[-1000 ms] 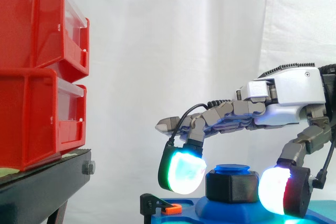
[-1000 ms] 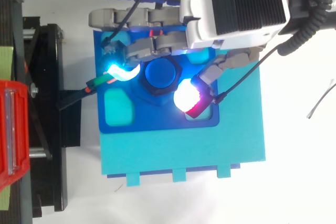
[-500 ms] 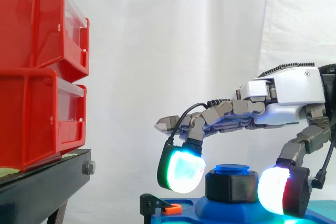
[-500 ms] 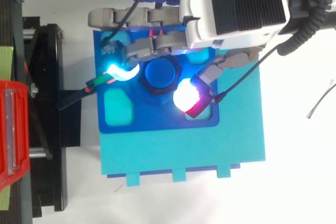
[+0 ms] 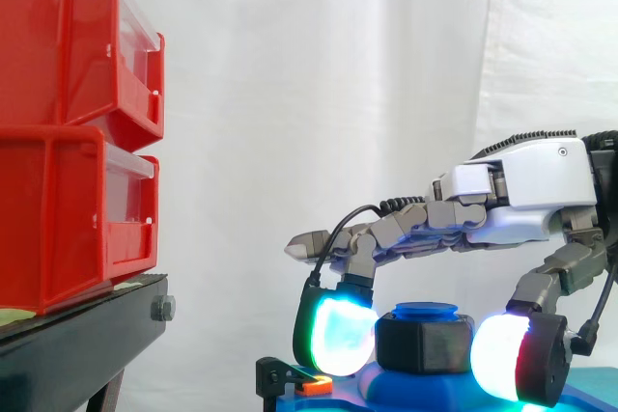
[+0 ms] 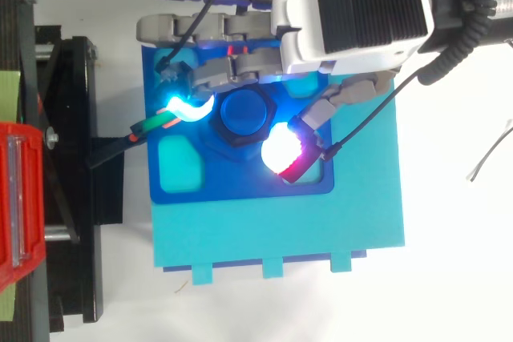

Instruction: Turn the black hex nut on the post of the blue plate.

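Two red bins [image 5: 68,123] are stacked on the black stand [image 5: 77,344]; what is kept inside them cannot be told. The black hex nut [image 5: 423,343] is seated on the blue post [image 6: 243,111] at the middle of the blue plate [image 6: 240,186]. The nut is pinched by the hand [image 5: 521,185] between two glowing pads [image 5: 336,337]. From above, a shallow pocket [image 6: 181,164] is seen in the plate.

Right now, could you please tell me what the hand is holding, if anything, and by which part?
The hand pinches the black hex nut by two opposite side faces, between its curled fingers.
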